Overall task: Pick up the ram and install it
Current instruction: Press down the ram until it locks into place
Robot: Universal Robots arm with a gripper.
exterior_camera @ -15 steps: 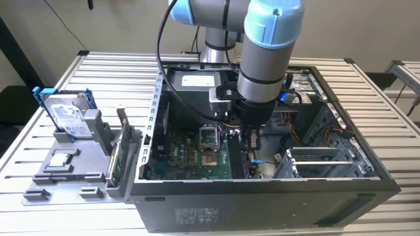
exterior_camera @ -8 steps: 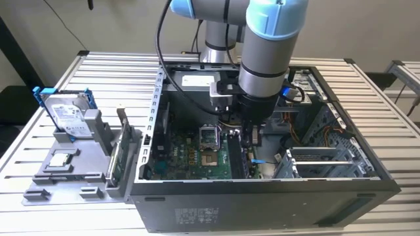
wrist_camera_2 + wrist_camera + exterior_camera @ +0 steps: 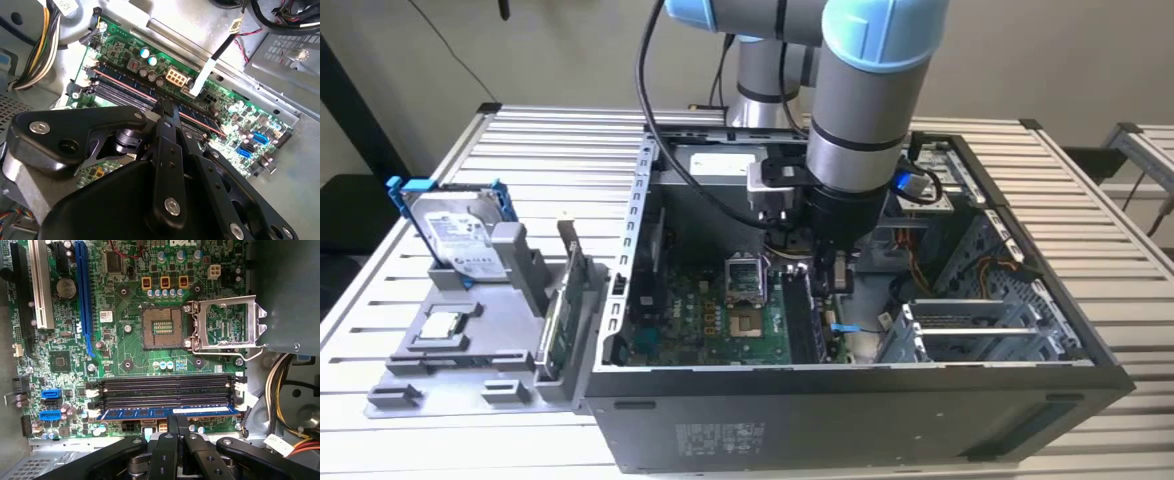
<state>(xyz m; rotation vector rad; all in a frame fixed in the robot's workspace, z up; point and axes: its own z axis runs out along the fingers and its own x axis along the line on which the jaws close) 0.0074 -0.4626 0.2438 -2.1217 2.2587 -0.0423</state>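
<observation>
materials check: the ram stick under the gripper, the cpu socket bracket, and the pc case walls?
Flat blue ram stick, seated in a slot: looks like matte printed circuit board; thin and flat-edged.
Hinged silver CPU socket bracket: seems bare stamped metal, bright with sharp bent edges.
Grey PC case walls: likely painted sheet metal, thin folded panels.
Black gripper: dull black, metal or plastic unclear, with screw heads.

In the first wrist view, the black gripper (image 3: 176, 426) covers part of the long blue ram stick (image 3: 165, 412) in the memory slots; whether its jaws clamp the stick cannot be told. Picture edges cut off the green motherboard (image 3: 125, 345).
</observation>
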